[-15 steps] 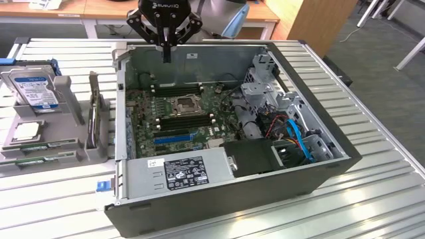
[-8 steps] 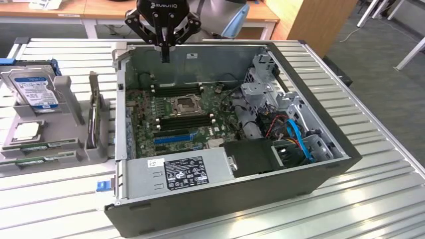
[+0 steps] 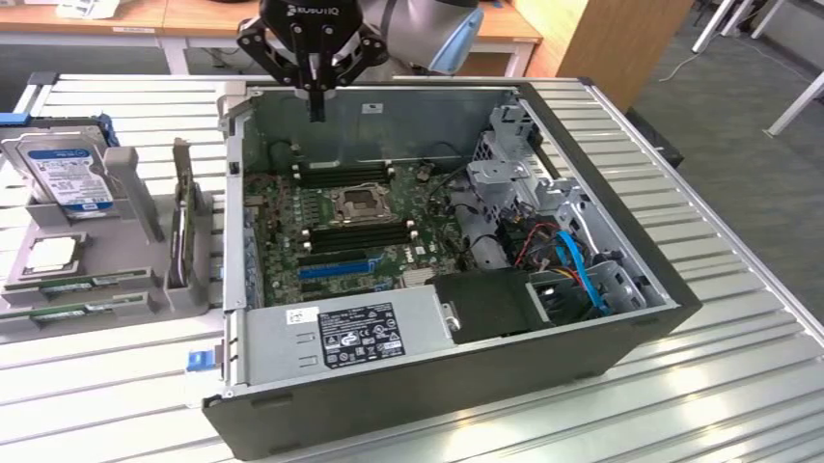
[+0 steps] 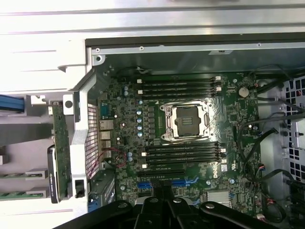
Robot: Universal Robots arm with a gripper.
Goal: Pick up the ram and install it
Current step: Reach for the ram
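Note:
Two ram sticks [image 3: 71,285] lie flat in slots of the grey holder tray [image 3: 129,299] at the exterior view's left, beside the open computer case [image 3: 425,386]. In the wrist view the ram sticks [image 4: 12,175] show as green strips at the edge. My gripper [image 3: 315,108] hangs above the back of the case, over the motherboard [image 3: 347,222], its fingers shut together with nothing seen between them. In the wrist view the gripper [image 4: 164,202] sits above the motherboard [image 4: 228,119], whose black ram slots [image 4: 178,86] stand empty on both sides of the CPU socket [image 4: 186,119].
A silver hard drive [image 3: 65,169] with a blue-and-white label stands in the tray, with a CPU chip [image 3: 52,253] below it. A power supply [image 3: 347,333] and cables [image 3: 580,270] fill the case's near and right parts. The table [image 3: 721,386] is slatted metal.

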